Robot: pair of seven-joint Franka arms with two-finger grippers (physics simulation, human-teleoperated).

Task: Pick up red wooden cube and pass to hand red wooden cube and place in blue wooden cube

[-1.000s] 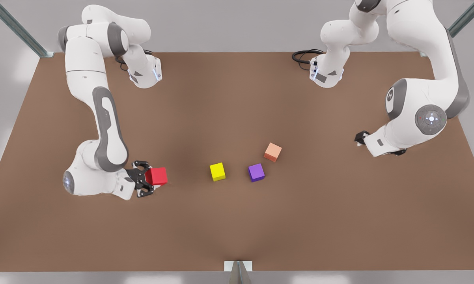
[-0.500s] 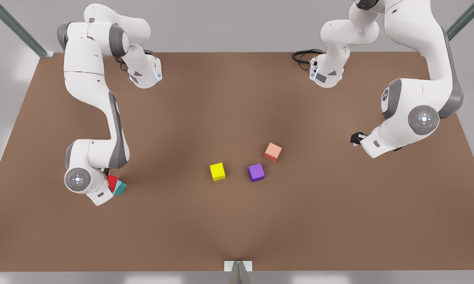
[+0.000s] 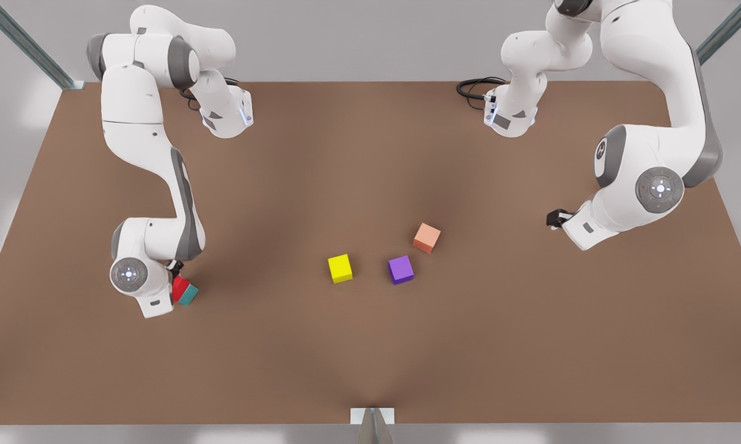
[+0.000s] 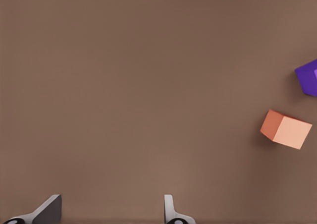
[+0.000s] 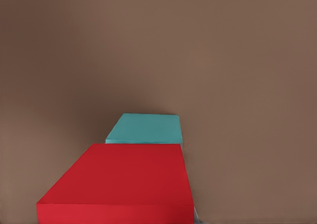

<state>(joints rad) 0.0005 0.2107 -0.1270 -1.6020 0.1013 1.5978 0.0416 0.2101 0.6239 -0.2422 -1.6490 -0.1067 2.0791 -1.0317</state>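
The red wooden cube (image 3: pixel 179 287) hangs at the front view's left, under the wrist of the arm there. My right gripper (image 3: pixel 174 270) is shut on it and mostly hidden by that wrist. In the right wrist view the red wooden cube (image 5: pixel 119 184) looms close, and the teal blue wooden cube (image 5: pixel 146 129) lies on the table just beyond and below it. From the front, the blue wooden cube (image 3: pixel 189 295) peeks out beside the red one. My left gripper (image 3: pixel 556 217), the hand, waits at the front view's right, open (image 4: pixel 110 215) with nothing between its fingers.
A yellow cube (image 3: pixel 339 269), a purple cube (image 3: pixel 401 269) and a salmon-orange cube (image 3: pixel 426 238) sit near the middle of the brown table (image 3: pixel 370 345). The purple cube (image 4: pixel 309 77) and salmon cube (image 4: pixel 286 129) lie ahead of the left gripper.
The right arm swung the red cube toward the front view's left, over the teal cube, then settled slightly. The left arm shifted only a little.
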